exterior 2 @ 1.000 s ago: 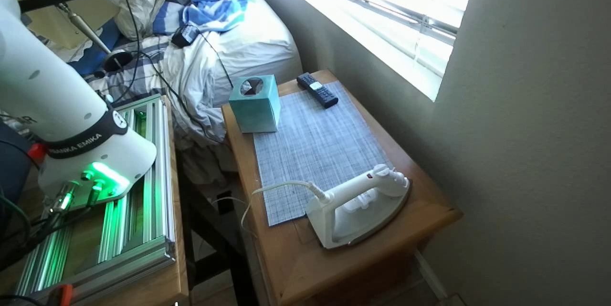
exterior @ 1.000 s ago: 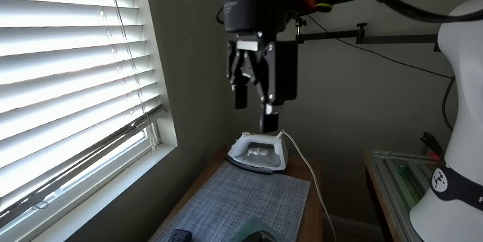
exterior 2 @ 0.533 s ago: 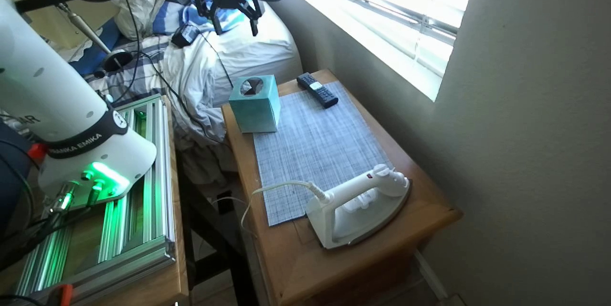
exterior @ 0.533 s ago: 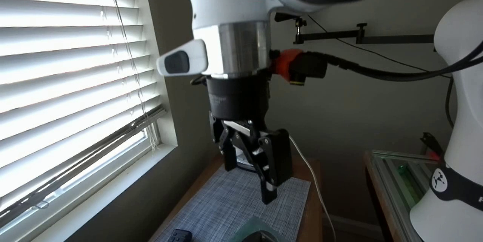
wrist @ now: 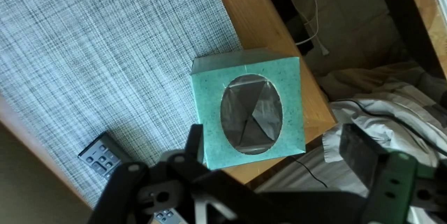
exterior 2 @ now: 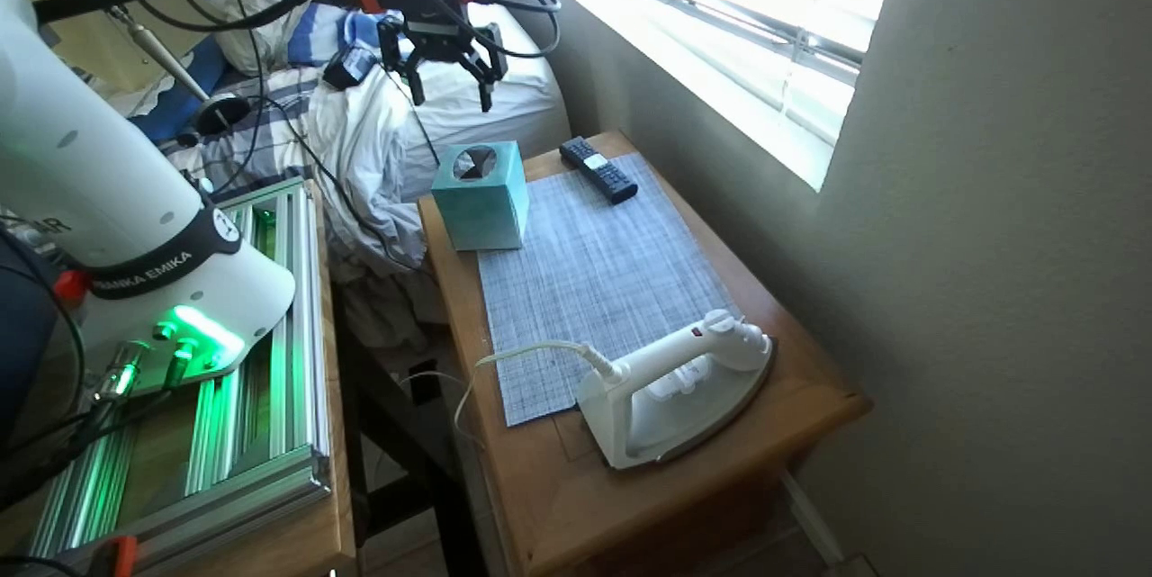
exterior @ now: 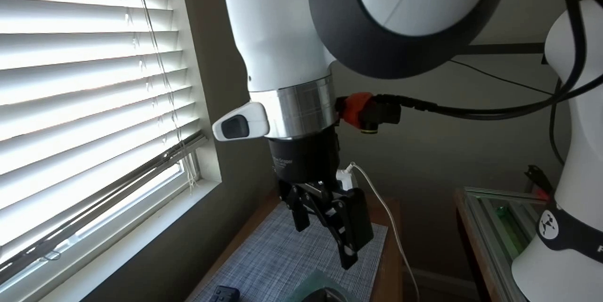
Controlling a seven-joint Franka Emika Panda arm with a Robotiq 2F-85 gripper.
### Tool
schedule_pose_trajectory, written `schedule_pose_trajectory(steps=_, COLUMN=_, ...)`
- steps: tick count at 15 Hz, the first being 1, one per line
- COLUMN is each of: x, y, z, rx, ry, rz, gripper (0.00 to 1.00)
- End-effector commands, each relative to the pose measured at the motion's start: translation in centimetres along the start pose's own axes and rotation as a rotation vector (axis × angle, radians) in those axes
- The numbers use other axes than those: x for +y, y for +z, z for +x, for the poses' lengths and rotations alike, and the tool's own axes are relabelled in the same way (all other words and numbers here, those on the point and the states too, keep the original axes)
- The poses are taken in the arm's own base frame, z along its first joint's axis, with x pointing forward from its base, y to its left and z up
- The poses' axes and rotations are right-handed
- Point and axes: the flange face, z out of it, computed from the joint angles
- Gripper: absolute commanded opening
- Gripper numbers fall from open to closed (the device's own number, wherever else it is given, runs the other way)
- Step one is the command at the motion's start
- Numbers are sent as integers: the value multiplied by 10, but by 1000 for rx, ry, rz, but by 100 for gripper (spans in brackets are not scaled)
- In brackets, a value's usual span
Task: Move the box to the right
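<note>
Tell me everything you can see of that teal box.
The teal box is cube-like, with faintly speckled faces that look like cardboard. It stands upright, partly on the mat, partly on the table near its corner. Its top has an oval opening; the inside looks grey and creased, with no tissues showing. The open gripper does not touch it.

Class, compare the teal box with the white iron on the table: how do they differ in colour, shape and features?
Colour: the box is teal; the iron is white.
Shape: the box is cube-like with flat faces; the iron has a handle and tapers towards one end.
Features: the box has a rounded opening in its top; the iron trails a pale cord.
Shared: both sit on the same wooden table, near opposite ends.
</note>
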Motion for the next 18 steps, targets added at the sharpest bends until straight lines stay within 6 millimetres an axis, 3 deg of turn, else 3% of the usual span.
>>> schedule_pose_trajectory(steps=1, x=10, y=17, z=13, rx=31, ry=-70, rz=-106, gripper=100)
schedule_pose_trajectory(steps=5, x=21, y=43, z=23, rx=128, ry=-98, rz=-184, gripper=100)
schedule_pose_trajectory(steps=11, x=25, y=95, z=14, rx=112, ry=-99, rz=-120, gripper=100)
schedule_pose_trajectory(steps=15, x=26, y=118, z=17, rx=117, ry=-106, rz=-91, gripper=100)
schedule_pose_trajectory(steps=18, x=28, y=129, z=18, rx=121, ry=-102, rz=-75, gripper=87)
